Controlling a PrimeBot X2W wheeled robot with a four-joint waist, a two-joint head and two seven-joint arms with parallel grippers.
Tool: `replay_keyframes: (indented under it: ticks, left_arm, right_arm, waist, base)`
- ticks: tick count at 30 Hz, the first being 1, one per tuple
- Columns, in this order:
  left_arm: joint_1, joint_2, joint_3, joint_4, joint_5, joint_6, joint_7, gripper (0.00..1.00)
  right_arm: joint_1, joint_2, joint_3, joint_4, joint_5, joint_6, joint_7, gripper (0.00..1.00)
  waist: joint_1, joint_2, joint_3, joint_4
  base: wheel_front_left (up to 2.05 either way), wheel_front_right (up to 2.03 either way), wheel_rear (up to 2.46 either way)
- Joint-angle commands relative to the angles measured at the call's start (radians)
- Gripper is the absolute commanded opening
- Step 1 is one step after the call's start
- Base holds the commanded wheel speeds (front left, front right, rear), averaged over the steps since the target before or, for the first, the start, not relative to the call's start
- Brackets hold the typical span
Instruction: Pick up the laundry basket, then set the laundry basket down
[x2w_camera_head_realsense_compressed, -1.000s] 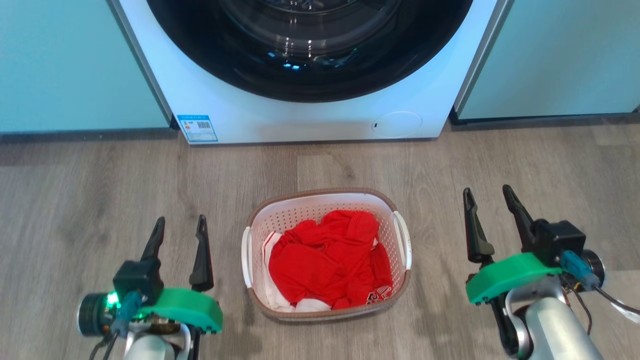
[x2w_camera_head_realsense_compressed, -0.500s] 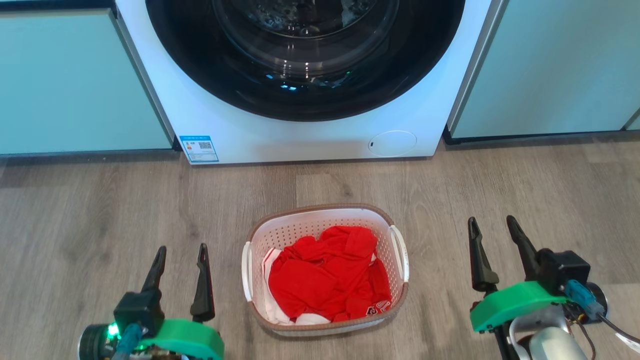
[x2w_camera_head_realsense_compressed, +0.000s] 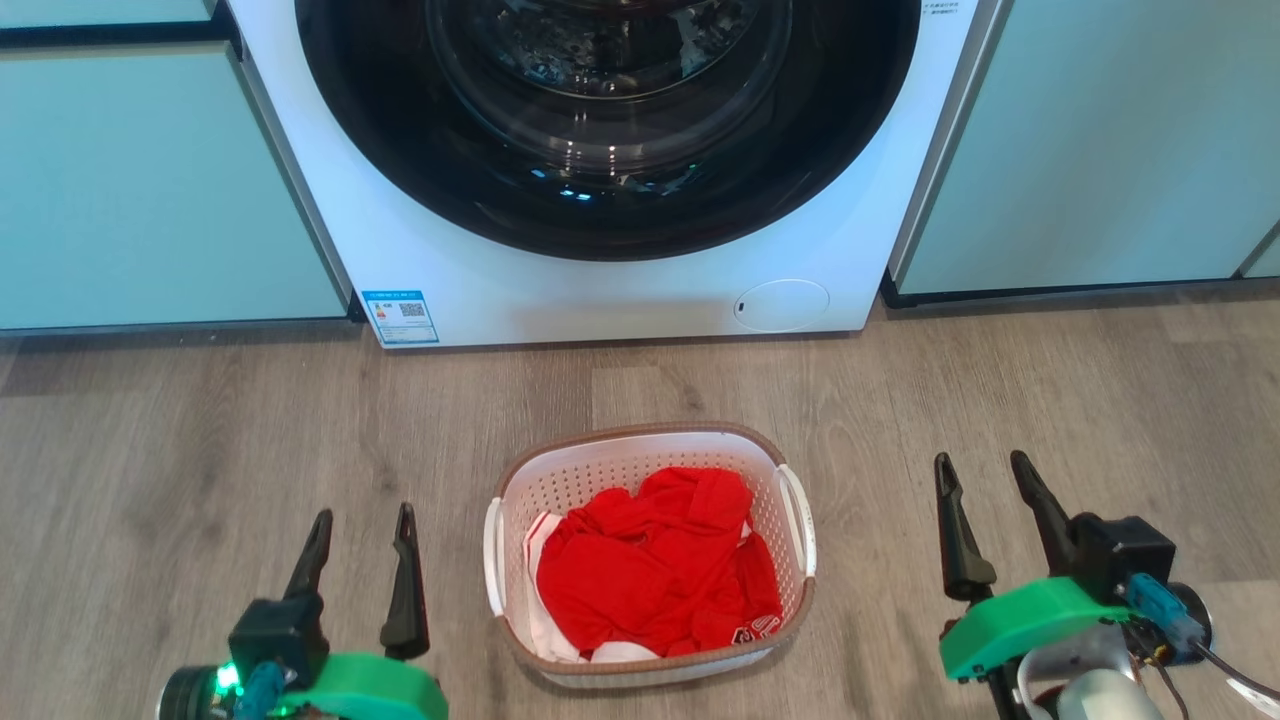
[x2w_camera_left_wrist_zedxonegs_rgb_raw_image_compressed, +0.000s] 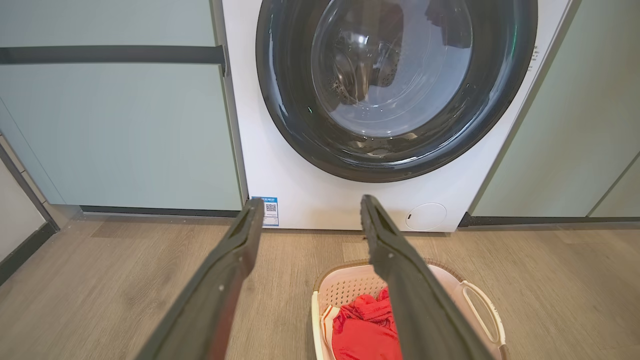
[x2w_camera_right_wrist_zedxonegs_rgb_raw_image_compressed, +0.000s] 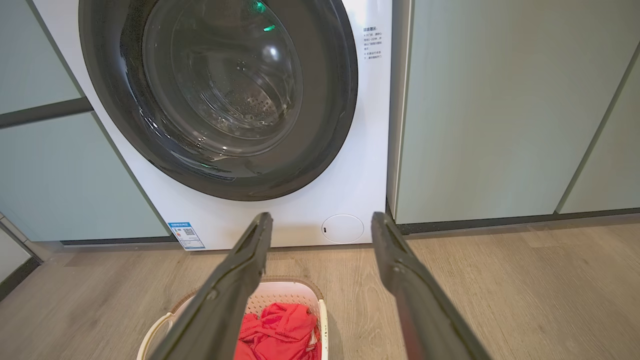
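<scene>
Basket: small white perforated plastic laundry basket with a brown woven-look rim, standing on the grey wood-look floor at 6 o'clock from the white front-loading washing machine. It holds crumpled red clothing.
Left gripper: dark two-fingered pincer, released and empty, at 8 o'clock of the basket.
Right gripper: spread and empty, at 3 o'clock, well apart.
Risk: the white side handles look thin. Uneven grips could tilt the basket and spill the clothing, or a finger could nudge it away.

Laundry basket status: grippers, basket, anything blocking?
Left gripper open, right gripper open, flanking the laundry basket, neither touching. Basket on wooden floor, red clothes inside. Washing machine beyond it; just floor between grippers and handles.
</scene>
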Motion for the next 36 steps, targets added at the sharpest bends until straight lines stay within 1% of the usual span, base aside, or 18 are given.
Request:
replay_keyframes:
  ticks: [1,9,10,14,36]
  left_arm:
    - [-0.022,-0.001,0.029,-0.036,-0.005,0.003,-0.006,1.0]
    - [-0.016,-0.001,0.029,-0.04,-0.007,-0.001,-0.006,1.0]
    - [0.011,0.0,0.0,-0.001,-0.004,-0.001,0.0,0.0]
    - [0.022,0.0,-0.002,0.063,-0.006,-0.001,0.001,0.0]
    - [-0.021,0.013,0.024,0.076,-0.264,-0.032,0.048,0.0]
  right_arm:
    - [-0.019,-0.006,0.022,-0.03,0.006,0.001,-0.012,1.0]
    - [-0.018,-0.006,0.021,-0.027,0.005,0.001,-0.012,1.0]
    - [0.0,0.0,0.0,0.001,0.0,0.0,0.0,0.0]
    - [0.012,0.003,0.006,0.065,0.0,0.0,0.002,0.0]
    - [-0.008,-0.01,-0.013,0.06,0.244,0.0,0.049,0.0]
  waist:
    - [0.0001,0.0,-0.002,-0.001]
    - [0.0001,0.0,-0.005,-0.007]
    - [0.0001,0.0,-0.006,-0.007]
    - [0.0001,0.0,-0.006,-0.007]
    - [0.0001,0.0,-0.004,-0.006]
  base:
    - [0.0,0.0,0.0]
    - [0.0,0.0,0.0]
    - [0.0,0.0,0.0]
    - [0.0,0.0,0.0]
    - [0.0,0.0,0.0]
